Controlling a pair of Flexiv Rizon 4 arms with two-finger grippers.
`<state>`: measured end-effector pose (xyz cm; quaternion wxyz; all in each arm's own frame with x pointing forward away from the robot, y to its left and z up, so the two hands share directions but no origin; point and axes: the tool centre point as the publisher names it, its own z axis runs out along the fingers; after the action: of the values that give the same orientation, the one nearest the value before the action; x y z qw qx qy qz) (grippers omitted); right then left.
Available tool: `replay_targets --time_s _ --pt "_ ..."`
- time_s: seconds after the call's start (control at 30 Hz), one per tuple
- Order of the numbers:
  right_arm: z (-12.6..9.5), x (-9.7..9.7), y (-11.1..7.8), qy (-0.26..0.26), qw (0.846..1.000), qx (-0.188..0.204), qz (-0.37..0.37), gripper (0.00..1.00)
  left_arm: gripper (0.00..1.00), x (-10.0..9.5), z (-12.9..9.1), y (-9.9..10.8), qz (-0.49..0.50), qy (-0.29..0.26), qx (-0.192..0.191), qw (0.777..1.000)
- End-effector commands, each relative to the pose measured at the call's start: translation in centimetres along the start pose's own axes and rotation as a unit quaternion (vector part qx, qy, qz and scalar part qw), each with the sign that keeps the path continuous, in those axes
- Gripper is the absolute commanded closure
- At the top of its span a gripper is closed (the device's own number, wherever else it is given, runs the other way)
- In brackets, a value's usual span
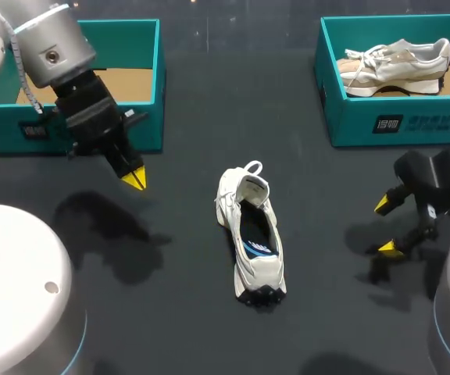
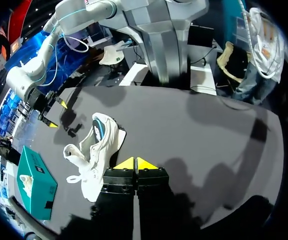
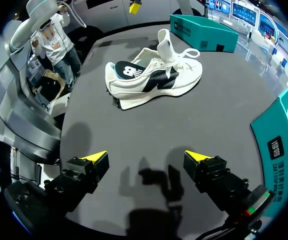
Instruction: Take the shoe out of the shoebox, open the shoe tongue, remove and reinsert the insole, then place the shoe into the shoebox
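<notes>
The left end effector [image 1: 133, 178] hangs well above the worktop [image 1: 186, 117] in front of the left shoebox [image 1: 143, 86]. Its two yellow tips are pressed together with nothing between them, as its own wrist view confirms. The arm behind it covers part of that box's near wall and inside. What shows of the box floor is bare brown card.

The right end effector [image 3: 146, 157] is spread wide and holds nothing, with only dark worktop and its own shadow between the fingers. In the head view it sits low near the right edge, where its arm is cut off.

The white shoe [image 1: 252, 234] stands on its sole near the middle of the worktop, well apart from both end effectors and outside both boxes. Its heel points toward the robot. The tongue [image 1: 252, 187] is lifted, and from above it hides the toe. A dark insole [image 1: 255, 234] with a blue mark shows through the opening, though whether it lies fully flat cannot be told. The laces [image 3: 184, 54] are loose around the tongue, and one loop lies past it on the worktop.

The right shoebox [image 1: 397, 125] stands at the far right and holds a beige shoe [image 1: 397, 66]. That box's right side runs out of the head view. In the right wrist view only a corner of it shows beside the end effector.
</notes>
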<state>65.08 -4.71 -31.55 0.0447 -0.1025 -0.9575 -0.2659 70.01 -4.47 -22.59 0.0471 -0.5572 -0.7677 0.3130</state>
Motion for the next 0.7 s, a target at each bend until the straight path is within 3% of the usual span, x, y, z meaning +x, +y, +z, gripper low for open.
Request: replay_targets --time_s 0.03,0.53,0.7 --pt "-0.2 0.5 -0.1 -0.004 1.000 -0.001 -0.001 0.00 1.00 -2.4 0.1 0.1 0.011 0.035 0.001 0.999" --pt "-0.2 0.5 -0.1 -0.004 1.000 -0.001 -0.001 0.00 1.00 -9.8 3.8 -2.6 0.084 0.113 -0.004 0.990" --pt "-0.2 0.5 -0.1 -0.004 1.000 -0.001 -0.001 0.00 1.00 -9.8 3.8 -2.6 0.084 0.113 -0.004 0.990"
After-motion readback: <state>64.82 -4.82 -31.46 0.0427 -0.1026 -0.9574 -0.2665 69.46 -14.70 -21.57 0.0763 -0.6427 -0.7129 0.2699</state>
